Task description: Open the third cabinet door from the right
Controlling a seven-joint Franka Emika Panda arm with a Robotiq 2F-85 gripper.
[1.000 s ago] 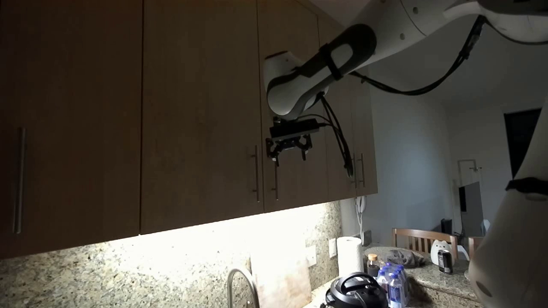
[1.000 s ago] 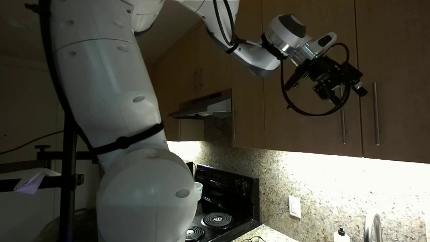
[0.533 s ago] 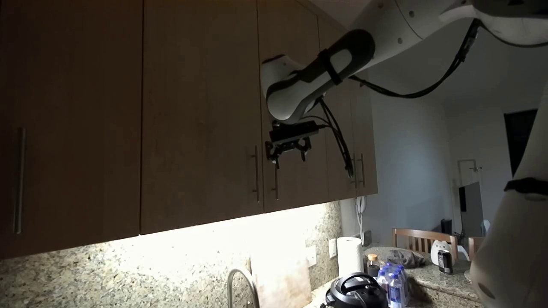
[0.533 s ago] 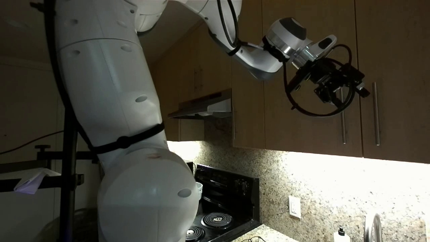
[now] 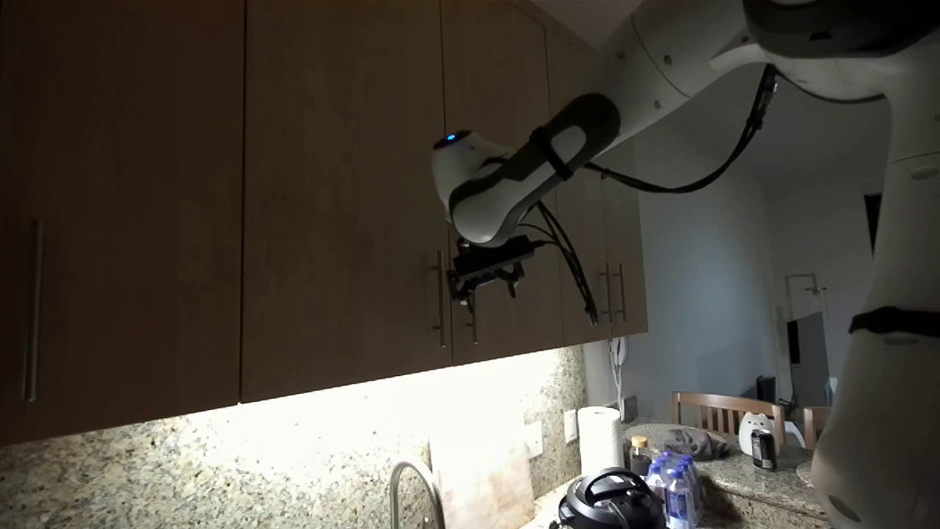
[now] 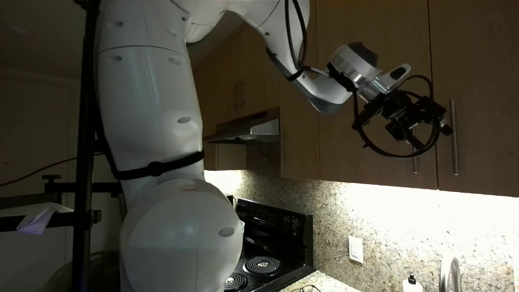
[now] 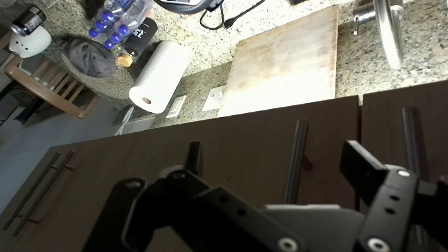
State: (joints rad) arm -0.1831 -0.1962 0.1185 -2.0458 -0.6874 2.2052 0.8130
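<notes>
Brown wood, closed: the third cabinet door from the right (image 7: pixel 245 154), its bar handle (image 7: pixel 296 161) not yet taken

Flat and flush, the door hangs in the upper row, with that slim metal bar handle set near its seam with the next door (image 5: pixel 345 184); it should prove stiff as a panel and only moderately heavy, swinging (I would guess) from its far edge, so the pull wants a curve rather than a straight line. The bar handle looks smooth and rigid; nothing there to crush, though a loose grip might slide; best taken along its free length, clear of the post (image 7: pixel 307 163) that fixes it, one finger to each side.

The gripper (image 7: pixel 276 154) has its jaws spread wide with nothing held; in the wrist view the bar handle runs between them, but whether it lies deep enough to be clasped I cannot tell. One of the fingers (image 7: pixel 362 168) shows between it and the neighbouring handle (image 7: pixel 415 140); a drift that way could catch the wrong one. Farther out, below the doors, a cutting board (image 7: pixel 283 70) stands between a paper towel roll (image 7: pixel 161 75) and a faucet (image 7: pixel 388 35); all well apart from the gripper.
</notes>
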